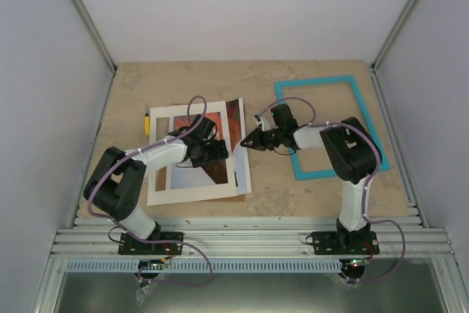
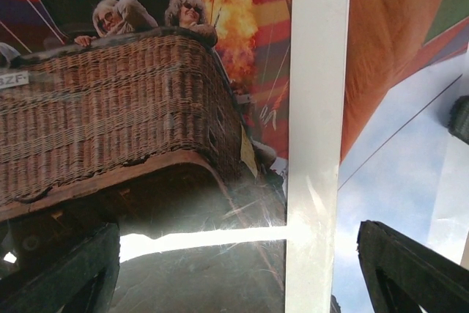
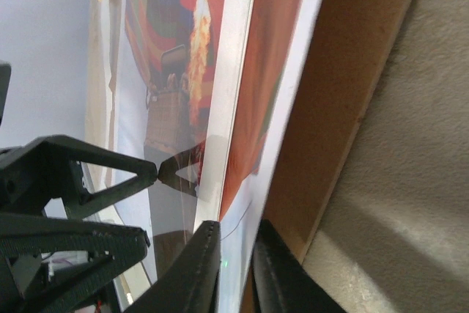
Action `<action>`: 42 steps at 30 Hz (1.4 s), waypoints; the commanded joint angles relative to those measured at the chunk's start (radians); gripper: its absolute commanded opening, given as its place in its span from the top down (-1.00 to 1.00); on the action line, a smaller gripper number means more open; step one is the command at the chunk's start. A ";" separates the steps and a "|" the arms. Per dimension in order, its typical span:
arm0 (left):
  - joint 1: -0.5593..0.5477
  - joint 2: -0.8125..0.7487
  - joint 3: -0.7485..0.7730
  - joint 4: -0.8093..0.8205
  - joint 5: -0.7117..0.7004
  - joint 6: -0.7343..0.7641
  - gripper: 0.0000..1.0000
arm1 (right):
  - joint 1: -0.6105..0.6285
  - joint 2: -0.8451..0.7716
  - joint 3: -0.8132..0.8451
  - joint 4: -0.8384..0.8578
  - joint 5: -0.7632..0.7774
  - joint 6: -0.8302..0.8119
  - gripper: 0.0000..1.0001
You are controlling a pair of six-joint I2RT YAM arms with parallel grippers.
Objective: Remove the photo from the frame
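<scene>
The photo (image 1: 234, 119), a hot-air balloon print, lies left of centre under a white mat (image 1: 165, 188), with its right side sticking out past the mat. The turquoise frame (image 1: 315, 80) lies empty at the right, apart from the stack. My left gripper (image 1: 209, 150) is open and rests on the mat and its glossy cover. In the left wrist view the left gripper (image 2: 234, 254) straddles the mat's white strip (image 2: 315, 108) above the photo (image 2: 396, 71). My right gripper (image 1: 248, 139) is at the photo's right edge. In the right wrist view the right gripper (image 3: 238, 254) pinches the photo's (image 3: 282, 56) edge, one finger above and one below.
A brown backing board (image 3: 344, 86) lies under the stack on the beige table. A small yellow object (image 1: 146, 122) sits left of the mat. White walls with metal posts enclose the table on three sides. The right forearm crosses the frame's middle.
</scene>
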 commanded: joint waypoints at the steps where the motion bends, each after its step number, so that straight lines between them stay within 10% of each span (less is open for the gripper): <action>1: -0.004 -0.023 -0.013 -0.015 0.010 -0.015 -0.80 | 0.000 0.017 0.017 0.011 -0.003 -0.009 0.89; 21: -0.004 -0.078 -0.013 -0.046 -0.037 -0.007 -0.87 | -0.153 -0.123 -0.076 -0.172 0.025 -0.187 0.98; 42: -0.004 0.015 -0.056 0.019 0.038 -0.017 -0.85 | -0.136 -0.013 -0.043 -0.011 -0.059 -0.086 0.58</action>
